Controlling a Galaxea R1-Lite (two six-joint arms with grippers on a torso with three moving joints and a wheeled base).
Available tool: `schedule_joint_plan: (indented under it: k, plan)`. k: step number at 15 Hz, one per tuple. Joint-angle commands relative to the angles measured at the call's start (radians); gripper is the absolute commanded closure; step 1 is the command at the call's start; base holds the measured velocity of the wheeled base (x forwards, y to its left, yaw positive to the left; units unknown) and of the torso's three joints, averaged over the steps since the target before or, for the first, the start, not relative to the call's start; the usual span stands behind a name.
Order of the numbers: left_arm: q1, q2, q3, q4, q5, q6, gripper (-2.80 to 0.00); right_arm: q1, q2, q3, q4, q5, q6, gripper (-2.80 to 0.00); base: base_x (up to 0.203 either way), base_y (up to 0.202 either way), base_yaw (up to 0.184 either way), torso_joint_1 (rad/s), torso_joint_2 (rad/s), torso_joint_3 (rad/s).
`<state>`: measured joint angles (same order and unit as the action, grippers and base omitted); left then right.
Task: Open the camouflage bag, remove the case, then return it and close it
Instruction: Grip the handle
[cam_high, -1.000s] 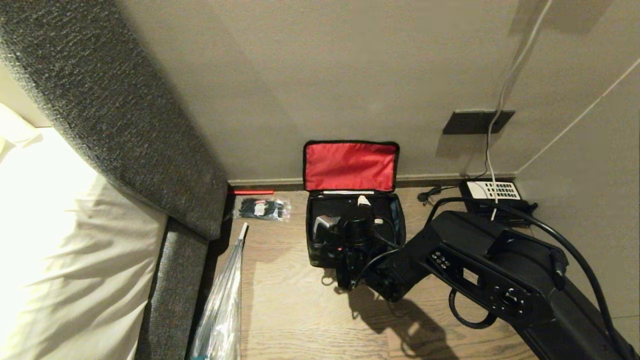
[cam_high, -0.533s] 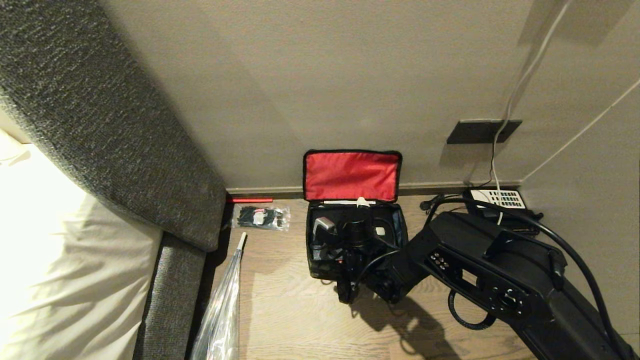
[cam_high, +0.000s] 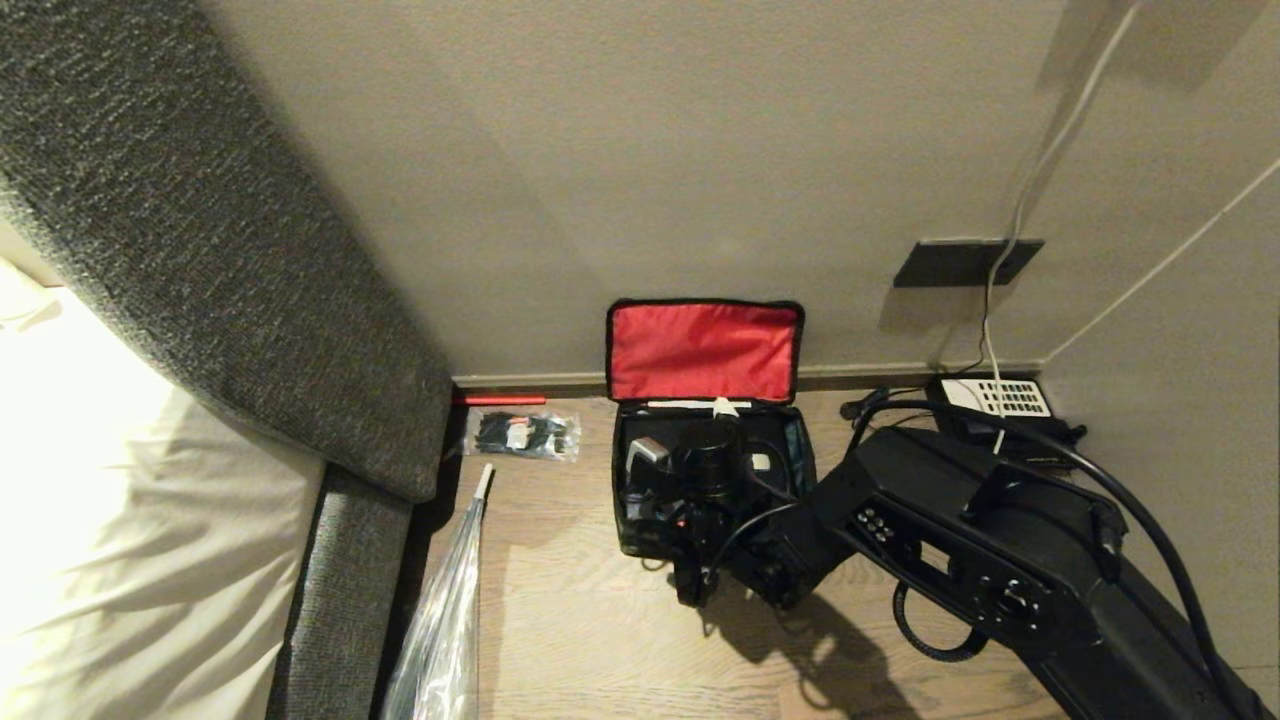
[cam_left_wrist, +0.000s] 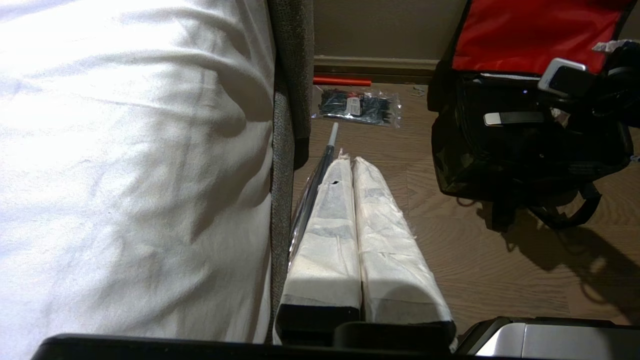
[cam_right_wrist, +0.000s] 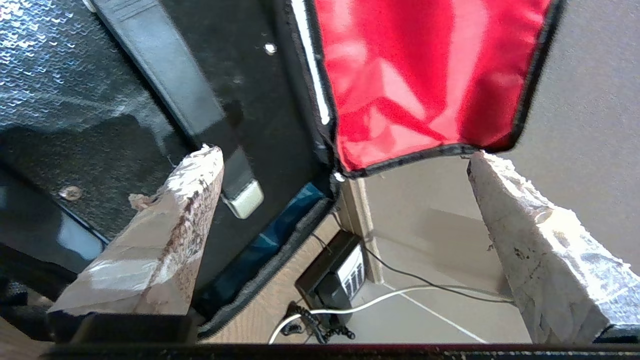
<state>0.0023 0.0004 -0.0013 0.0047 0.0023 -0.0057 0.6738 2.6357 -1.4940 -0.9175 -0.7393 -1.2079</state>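
Note:
The camouflage bag (cam_high: 640, 525) stands open on the wooden floor by the wall, its red lid lining (cam_high: 703, 350) leaning upright against the wall. The black case (cam_right_wrist: 250, 100) lies inside it, with its grey handle bar (cam_right_wrist: 170, 85) showing. My right gripper (cam_high: 743, 433) hangs over the bag's opening and is open wide; in the right wrist view the right gripper (cam_right_wrist: 342, 157) has one taped finger (cam_right_wrist: 165, 235) above the case and the other (cam_right_wrist: 540, 250) beyond the lid's edge, holding nothing. My left gripper (cam_left_wrist: 345, 162) is shut and empty, parked beside the bed, left of the bag (cam_left_wrist: 465, 165).
A bed with a white sheet (cam_high: 120, 520) and a grey padded headboard (cam_high: 200, 250) fill the left. On the floor are a plastic-wrapped umbrella (cam_high: 445, 620), a packet of black ties (cam_high: 525, 435) and a red stick (cam_high: 500, 400). A black telephone (cam_high: 995, 397) with cables sits right of the bag.
The whole head view has shifted a little, so the scene sits lower in the picture. The right arm stays over the bag with its gripper open.

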Motion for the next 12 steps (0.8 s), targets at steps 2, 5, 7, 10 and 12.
schedule_joint_plan:
  k: [2,5,7,10,12]
  plan:
    - [0.001,-0.003,0.0,0.0,0.001,0.0,0.0,-0.002,0.018,0.009,-0.009,0.0,-0.002,-2.8,0.0,0.0,0.0,0.0,0.0,0.0]
    - [0.001,-0.003,0.0,0.0,0.001,0.0,0.0,-0.005,0.043,-0.001,-0.012,0.009,-0.011,-2.8,0.0,0.0,0.0,0.0,0.0,0.0]
    - [0.001,-0.003,0.0,0.0,0.001,0.0,0.0,-0.009,0.056,-0.016,0.008,0.019,-0.021,-2.8,0.0,0.0,0.0,0.0,0.0,0.0]
    - [0.001,-0.003,0.0,0.0,0.001,0.0,0.0,-0.032,0.115,-0.093,-0.015,0.032,-0.092,-2.8,0.0,0.0,0.0,0.0,0.0,0.0]
    - [0.001,-0.003,0.0,0.0,0.001,0.0,0.0,-0.052,0.133,-0.147,-0.014,0.058,-0.14,-2.8,0.0,0.0,0.0,0.0,0.0,0.0]
